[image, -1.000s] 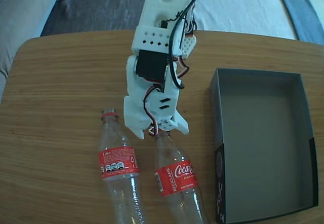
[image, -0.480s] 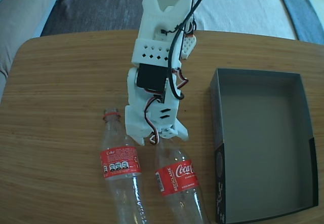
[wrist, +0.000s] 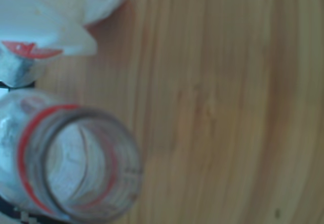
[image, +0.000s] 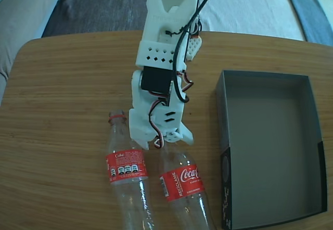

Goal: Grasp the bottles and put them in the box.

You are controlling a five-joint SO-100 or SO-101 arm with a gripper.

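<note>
1. Fixed view: two capless clear Coca-Cola bottles, left bottle [image: 126, 170] & right bottle [image: 182, 183], lie side by side on the wooden table [image: 62, 110]. Dark box [image: 270, 147] w/ grey inside sits right of them. Gripper [image: 162, 141] is over the right bottle's neck; it's wide open.
2. Wrist view: blurry open bottle mouth [wrist: 76, 163] w/ red ring, bottom left.

From the fixed view I saw the fingers [image: 162, 142] crowded right at the neck of the right-hand bottle [image: 182, 186], so nothing could pass directly below them. Just to their left lay the second bottle [image: 126, 170], its neck close beside the arm, leaving only a thin strip of table [image: 62, 115] between the two bottles. Right of the fingers I had a clear lane of bare wood up to the box [image: 270, 141], whose low near wall was the only barrier there. In the wrist view the bottle mouth [wrist: 76, 163] filled the lower left, with open table to its right.
</note>
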